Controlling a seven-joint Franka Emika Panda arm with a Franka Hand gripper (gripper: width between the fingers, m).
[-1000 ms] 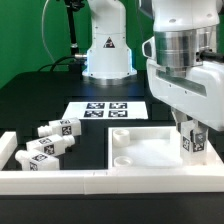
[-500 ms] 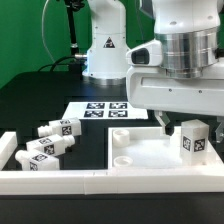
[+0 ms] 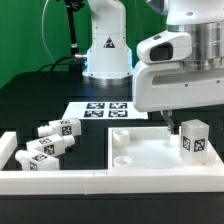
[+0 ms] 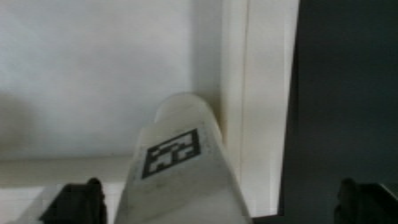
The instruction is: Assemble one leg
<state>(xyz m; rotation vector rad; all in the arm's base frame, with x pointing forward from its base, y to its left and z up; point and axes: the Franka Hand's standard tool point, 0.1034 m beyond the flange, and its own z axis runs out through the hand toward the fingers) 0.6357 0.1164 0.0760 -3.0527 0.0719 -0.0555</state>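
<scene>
We see the small white square-section leg [image 3: 193,138] with black-and-white tags standing upright on the large flat white panel [image 3: 150,152], at the exterior view's right. The gripper [image 4: 222,200] hangs above it, fingers [image 4: 80,200] apart and holding nothing. Three similar legs [image 3: 50,146] lie on the black worktop [image 3: 40,105].

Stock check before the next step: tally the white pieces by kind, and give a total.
Legs lying at the exterior view's left: 3
Leg upright on the panel: 1
Panel: 1
Marker board: 1
Total: 6
</scene>
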